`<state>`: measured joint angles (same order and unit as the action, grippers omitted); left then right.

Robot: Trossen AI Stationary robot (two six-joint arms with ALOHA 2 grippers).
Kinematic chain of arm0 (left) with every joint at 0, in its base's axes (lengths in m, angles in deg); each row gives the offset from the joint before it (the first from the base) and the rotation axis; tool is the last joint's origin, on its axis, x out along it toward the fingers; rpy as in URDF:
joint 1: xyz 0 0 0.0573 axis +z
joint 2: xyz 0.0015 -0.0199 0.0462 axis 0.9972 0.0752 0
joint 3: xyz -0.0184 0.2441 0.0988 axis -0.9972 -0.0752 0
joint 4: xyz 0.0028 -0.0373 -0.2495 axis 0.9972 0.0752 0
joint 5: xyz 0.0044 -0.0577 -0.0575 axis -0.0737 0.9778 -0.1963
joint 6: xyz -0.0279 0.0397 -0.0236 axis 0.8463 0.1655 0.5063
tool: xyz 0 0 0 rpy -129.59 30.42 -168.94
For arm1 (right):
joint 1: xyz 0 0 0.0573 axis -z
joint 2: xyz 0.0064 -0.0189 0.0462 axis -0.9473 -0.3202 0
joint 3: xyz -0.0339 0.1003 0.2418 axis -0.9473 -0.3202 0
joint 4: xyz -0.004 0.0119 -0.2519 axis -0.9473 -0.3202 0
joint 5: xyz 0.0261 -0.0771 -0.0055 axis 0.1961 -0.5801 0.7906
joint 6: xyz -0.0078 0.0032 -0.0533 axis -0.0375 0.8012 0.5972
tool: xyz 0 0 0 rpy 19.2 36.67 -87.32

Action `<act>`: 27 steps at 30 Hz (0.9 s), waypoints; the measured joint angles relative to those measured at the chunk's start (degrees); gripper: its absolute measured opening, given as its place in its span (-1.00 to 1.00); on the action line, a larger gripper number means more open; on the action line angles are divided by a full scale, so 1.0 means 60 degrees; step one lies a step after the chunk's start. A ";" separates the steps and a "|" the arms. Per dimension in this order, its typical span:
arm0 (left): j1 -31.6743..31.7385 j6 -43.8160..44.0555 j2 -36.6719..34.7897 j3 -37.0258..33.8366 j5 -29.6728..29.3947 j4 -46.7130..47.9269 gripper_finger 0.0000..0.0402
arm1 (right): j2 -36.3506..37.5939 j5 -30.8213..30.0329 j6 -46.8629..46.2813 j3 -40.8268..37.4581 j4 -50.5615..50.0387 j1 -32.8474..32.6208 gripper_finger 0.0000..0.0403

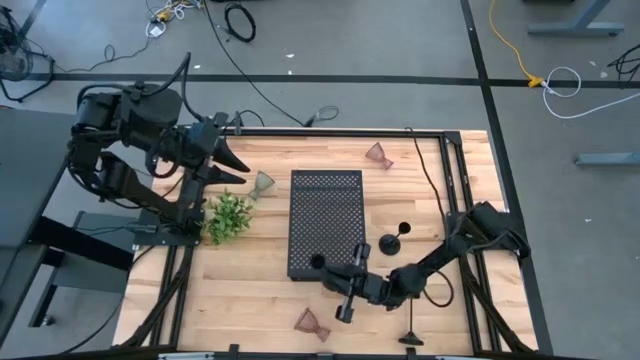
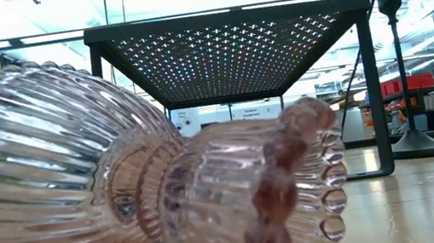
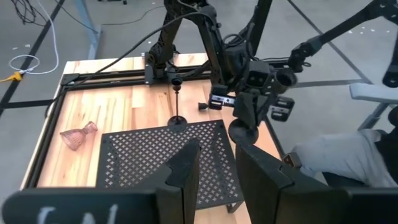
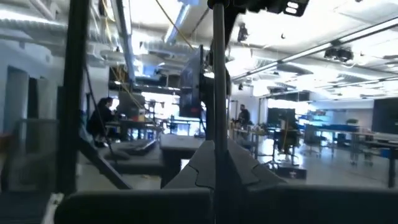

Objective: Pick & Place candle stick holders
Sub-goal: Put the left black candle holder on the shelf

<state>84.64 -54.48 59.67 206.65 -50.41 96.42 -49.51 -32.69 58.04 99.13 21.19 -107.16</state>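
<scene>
With our right gripper (image 1: 345,283) clamped on a stick (image 4: 218,74) just beside the tray's (image 1: 325,222) near corner, we judge placing is in hand: next lower it upright; our left gripper (image 1: 236,165), jaws narrowly apart and empty, waits left of the tray.

Pinkish ribbed glass cup (image 2: 158,190) (black perforated tray (image 1: 325,222))

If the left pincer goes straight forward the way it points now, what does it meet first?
Probably the black tray: the left pincer points over its perforated top. Beyond it is the right pincer, shut on a black stick. Depth is unclear.
</scene>
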 joint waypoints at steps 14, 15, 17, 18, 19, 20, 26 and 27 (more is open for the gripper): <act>-0.0309 0.0146 0.0018 0.0000 -0.0311 0.0000 -0.46 | -0.0058 -0.0435 -0.0276 0.0065 -0.0441 0.0423 -1.00; -0.0309 0.0146 0.0018 0.0000 -0.0311 0.0000 -0.46 | -0.0058 -0.0472 -0.0419 0.0065 -0.0664 0.0464 -1.00; -0.0309 0.0146 0.0018 0.0000 -0.0315 0.0000 -0.46 | -0.0058 -0.0759 -0.0650 0.0065 -0.1151 0.0504 -1.00; -0.0309 0.0148 0.0016 0.0000 -0.0315 0.0000 -0.46 | -0.0058 -0.0855 -0.0817 0.0065 -0.1275 0.0528 -1.00; -0.0309 0.0173 0.0015 0.0000 -0.0312 0.0000 -0.46 | -0.0058 -0.0813 -0.0900 0.0047 -0.1305 0.0540 -1.00; -0.0309 0.0178 0.0018 0.0000 -0.0313 0.0000 -0.46 | -0.0058 -0.0748 -0.0981 0.0022 -0.1288 0.0553 -1.00; -0.0305 0.0189 0.0018 0.0000 -0.0311 0.0003 -0.46 | -0.0091 -0.0980 -0.1479 -0.0353 -0.1234 0.0660 -1.00; -0.0305 0.0192 0.0018 0.0000 -0.0311 0.0000 -0.46 | -0.0127 -0.1001 -0.1457 -0.0397 -0.1078 0.0666 -1.00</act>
<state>82.81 -53.33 59.78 206.65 -52.28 96.42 -50.27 -38.70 49.29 96.75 14.73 -103.16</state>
